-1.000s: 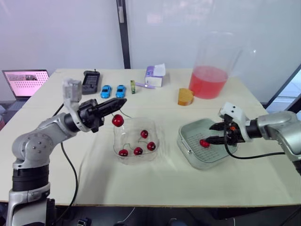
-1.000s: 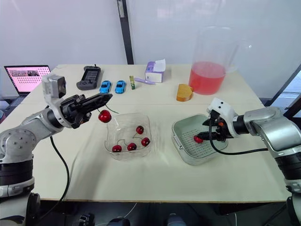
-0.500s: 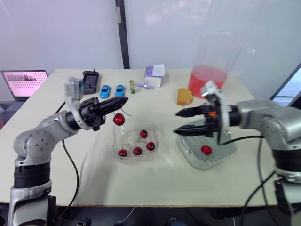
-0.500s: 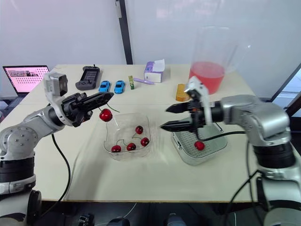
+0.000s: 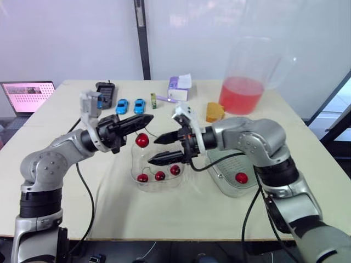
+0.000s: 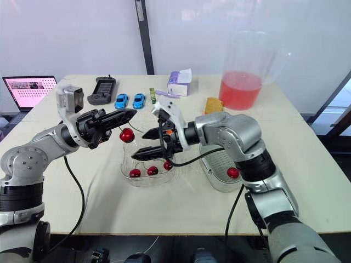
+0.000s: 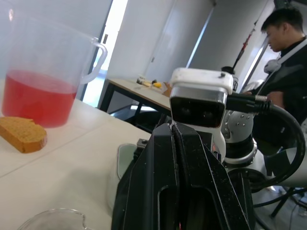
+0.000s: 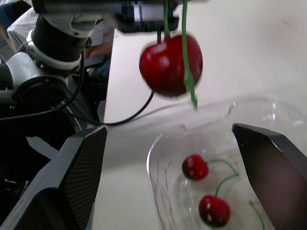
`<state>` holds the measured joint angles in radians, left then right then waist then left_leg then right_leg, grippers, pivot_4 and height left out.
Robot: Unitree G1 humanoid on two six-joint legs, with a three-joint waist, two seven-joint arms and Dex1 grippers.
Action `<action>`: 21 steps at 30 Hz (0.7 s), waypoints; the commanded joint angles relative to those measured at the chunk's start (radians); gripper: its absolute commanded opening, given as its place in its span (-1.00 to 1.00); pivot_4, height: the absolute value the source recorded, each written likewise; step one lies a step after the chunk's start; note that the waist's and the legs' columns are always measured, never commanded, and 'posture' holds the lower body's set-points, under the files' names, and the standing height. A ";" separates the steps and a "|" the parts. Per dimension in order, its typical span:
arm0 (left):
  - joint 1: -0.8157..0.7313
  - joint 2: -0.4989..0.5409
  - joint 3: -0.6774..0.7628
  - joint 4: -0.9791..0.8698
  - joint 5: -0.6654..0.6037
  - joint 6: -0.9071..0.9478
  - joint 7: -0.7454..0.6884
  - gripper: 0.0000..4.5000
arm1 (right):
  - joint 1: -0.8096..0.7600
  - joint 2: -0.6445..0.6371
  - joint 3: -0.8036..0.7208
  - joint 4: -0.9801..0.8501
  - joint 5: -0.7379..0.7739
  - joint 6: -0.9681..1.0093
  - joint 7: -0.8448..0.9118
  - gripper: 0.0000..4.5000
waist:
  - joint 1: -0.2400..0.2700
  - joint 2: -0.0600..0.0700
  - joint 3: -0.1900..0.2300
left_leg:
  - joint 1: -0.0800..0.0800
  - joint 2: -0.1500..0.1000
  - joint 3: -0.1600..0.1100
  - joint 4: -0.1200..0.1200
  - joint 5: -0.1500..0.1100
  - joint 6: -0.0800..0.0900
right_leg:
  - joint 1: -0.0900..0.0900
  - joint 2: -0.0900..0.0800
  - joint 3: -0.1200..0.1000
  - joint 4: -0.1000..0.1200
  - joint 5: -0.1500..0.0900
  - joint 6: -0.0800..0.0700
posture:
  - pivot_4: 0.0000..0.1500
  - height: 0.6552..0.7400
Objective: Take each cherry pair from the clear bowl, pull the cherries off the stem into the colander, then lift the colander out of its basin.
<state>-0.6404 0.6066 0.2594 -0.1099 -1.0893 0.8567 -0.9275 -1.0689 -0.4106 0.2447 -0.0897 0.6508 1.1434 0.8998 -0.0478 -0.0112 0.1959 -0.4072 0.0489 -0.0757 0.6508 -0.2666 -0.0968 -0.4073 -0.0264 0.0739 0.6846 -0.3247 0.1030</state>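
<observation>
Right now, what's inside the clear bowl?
Four cherries with stems lie in the bowl. The open right pincer hangs across its far side, so anything under it is hidden. The cherry held by the left pincer hangs above, not inside.

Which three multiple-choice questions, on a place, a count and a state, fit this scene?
1. Where hangs the cherry whose stem the left gripper holds? A) over the clear bowl B) on the floor C) inside a cup
2. How many blue toy cars stand on the table? A) one B) two C) four
3. How is the right gripper? A) open B) shut on a cherry C) shut on a spoon
Answers: 1A, it dangles above the bowl; 2B, two sit together; 3A, its fingers stand apart.
</observation>
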 commanded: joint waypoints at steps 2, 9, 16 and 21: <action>-0.007 0.005 0.024 -0.035 -0.010 -0.016 0.004 -1.00 | -0.058 0.029 -0.018 0.024 -0.007 -0.024 -0.001 0.98 | 0.002 0.000 0.000 | 0.000 0.000 0.000 0.000 0.000 0.000 | 0.000 0.000 0.000 0.000 0.000 0.000 | 1.00 1.00; -0.004 0.004 0.030 -0.036 -0.012 -0.020 0.008 -1.00 | -0.084 0.055 -0.033 0.048 -0.006 -0.019 -0.004 0.98 | 0.001 0.000 0.000 | 0.000 0.000 0.000 0.000 0.000 0.000 | 0.000 0.000 0.000 0.000 0.000 0.000 | 1.00 1.00; -0.011 -0.005 0.028 -0.030 -0.015 -0.022 0.012 -1.00 | -0.105 0.081 -0.043 0.069 -0.009 -0.011 -0.016 0.98 | 0.000 0.000 0.000 | 0.000 0.000 0.000 0.000 0.000 0.000 | 0.000 0.000 0.000 0.000 0.000 0.000 | 1.00 1.00; -0.014 -0.010 0.023 -0.023 -0.007 -0.028 0.011 -1.00 | -0.115 0.087 -0.036 0.088 -0.020 -0.016 -0.017 0.72 | 0.000 0.000 0.000 | 0.000 0.000 0.000 0.000 0.000 0.000 | 0.000 0.000 0.000 0.000 0.000 0.000 | 1.00 1.00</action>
<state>-0.6403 0.5949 0.2596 -0.1144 -1.0902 0.8445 -0.9130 -1.1479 -0.3318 0.2262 0.0096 0.6302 1.1415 0.8809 -0.0476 -0.0112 0.1959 -0.4073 0.0489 -0.0758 0.6506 -0.2666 -0.0969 -0.4075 -0.0263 0.0738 0.6849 -0.3247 0.1030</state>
